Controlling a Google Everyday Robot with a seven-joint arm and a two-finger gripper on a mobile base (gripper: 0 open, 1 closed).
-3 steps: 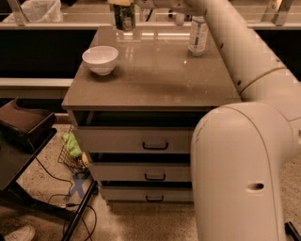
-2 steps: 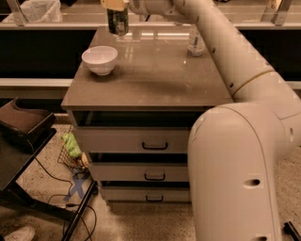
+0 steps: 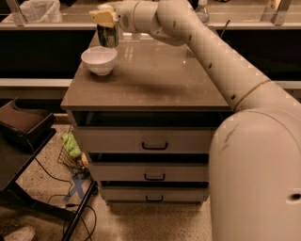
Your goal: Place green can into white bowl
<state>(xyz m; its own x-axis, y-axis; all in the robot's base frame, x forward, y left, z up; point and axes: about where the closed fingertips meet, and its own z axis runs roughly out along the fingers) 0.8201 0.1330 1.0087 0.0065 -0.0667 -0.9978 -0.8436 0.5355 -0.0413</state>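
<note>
The white bowl [image 3: 99, 60] sits near the back left corner of the brown cabinet top [image 3: 150, 77]. My gripper [image 3: 106, 24] reaches in from the right and is shut on the green can [image 3: 107, 36]. It holds the can upright in the air just above the bowl's far right rim. The can's lower part shows dark green below the yellowish fingers [image 3: 103, 18]. The arm stretches across the upper right of the view.
A clear plastic bottle [image 3: 201, 13] stands at the back of the cabinet top, partly hidden by my arm. The cabinet has three drawers [image 3: 154, 145] below. A dark chair [image 3: 23, 124], cables and a green bag [image 3: 70, 145] lie on the floor at the left.
My gripper has carried the green can leftward from the back middle of the cabinet top to just above the white bowl. The arm has swung left, mostly covering the bottle.
</note>
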